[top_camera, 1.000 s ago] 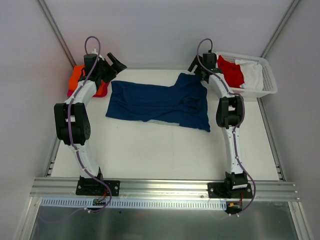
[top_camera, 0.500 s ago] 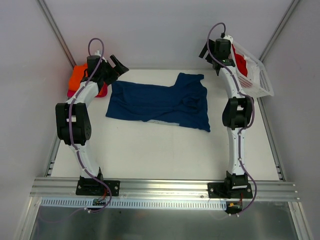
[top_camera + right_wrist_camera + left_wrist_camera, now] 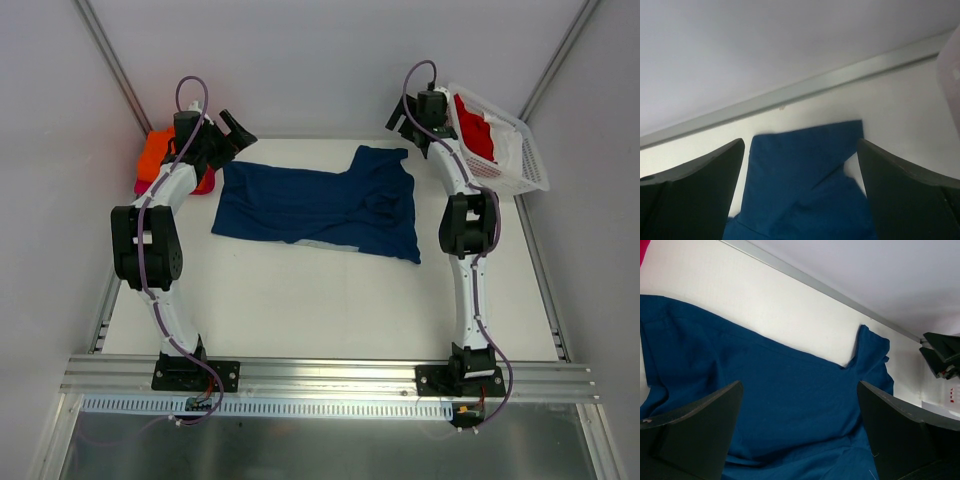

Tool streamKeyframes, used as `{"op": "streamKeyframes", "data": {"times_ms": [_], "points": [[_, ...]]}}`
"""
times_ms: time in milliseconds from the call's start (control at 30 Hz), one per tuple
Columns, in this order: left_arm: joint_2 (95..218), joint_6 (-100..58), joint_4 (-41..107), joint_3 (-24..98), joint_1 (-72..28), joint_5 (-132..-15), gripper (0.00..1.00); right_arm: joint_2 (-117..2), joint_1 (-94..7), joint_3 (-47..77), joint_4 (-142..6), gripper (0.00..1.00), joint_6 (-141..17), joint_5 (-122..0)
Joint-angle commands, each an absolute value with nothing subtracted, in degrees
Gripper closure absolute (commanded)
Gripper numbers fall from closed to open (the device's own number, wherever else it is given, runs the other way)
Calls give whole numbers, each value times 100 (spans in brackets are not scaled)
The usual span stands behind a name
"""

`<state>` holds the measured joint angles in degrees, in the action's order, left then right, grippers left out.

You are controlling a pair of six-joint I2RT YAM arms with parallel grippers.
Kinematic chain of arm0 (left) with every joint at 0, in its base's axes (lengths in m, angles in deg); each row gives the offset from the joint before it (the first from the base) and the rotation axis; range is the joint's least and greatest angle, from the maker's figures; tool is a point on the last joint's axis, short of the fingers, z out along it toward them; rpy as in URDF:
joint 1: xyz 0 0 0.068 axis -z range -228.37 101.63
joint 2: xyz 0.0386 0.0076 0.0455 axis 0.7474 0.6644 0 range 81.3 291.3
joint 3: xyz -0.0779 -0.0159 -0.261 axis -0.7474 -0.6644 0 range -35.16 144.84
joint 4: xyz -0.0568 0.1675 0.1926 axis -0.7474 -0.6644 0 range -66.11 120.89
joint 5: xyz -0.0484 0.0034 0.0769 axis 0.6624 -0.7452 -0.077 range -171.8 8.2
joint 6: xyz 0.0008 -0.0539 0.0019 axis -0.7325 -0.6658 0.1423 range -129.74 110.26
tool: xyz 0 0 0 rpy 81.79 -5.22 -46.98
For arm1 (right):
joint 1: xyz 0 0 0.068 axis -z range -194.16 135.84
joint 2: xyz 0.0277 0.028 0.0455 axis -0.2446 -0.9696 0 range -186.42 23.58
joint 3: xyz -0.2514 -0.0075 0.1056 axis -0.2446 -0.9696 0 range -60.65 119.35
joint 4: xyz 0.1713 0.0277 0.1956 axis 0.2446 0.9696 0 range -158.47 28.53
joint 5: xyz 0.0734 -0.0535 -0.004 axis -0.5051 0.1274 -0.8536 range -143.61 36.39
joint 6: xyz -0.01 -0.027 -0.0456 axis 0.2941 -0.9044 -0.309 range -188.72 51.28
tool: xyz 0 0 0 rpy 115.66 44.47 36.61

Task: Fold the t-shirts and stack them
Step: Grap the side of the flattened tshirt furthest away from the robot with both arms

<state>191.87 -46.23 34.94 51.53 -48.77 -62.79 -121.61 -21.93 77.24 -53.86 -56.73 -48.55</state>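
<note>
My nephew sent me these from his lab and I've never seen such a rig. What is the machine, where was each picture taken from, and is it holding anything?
Two robot arms are bolted at the near edge of a white table. The wide picture comes from a fixed camera above and behind them. The other two come from a camera on each wrist; the dark shapes at the bottom are that arm's own gripper. A navy blue t-shirt lies spread, slightly rumpled, on the table. An orange shirt sits at the far left; a tilted white basket at the far right holds a red shirt. The left gripper and the right gripper are both open near the navy shirt's far corners, holding nothing.
</note>
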Motion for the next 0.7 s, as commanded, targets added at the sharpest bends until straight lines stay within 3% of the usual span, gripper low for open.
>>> {"op": "streamKeyframes", "data": {"times_ms": [0,667], "points": [[19186,-4559,3651,5237,-4872,-6299,1,-12373,-2101,7602,-4757,0,-5115,-4597],[19284,-4367,3511,5141,-4872,-6465,1,-12293,-2190,7233,-4473,1,-5096,-4042]]}}
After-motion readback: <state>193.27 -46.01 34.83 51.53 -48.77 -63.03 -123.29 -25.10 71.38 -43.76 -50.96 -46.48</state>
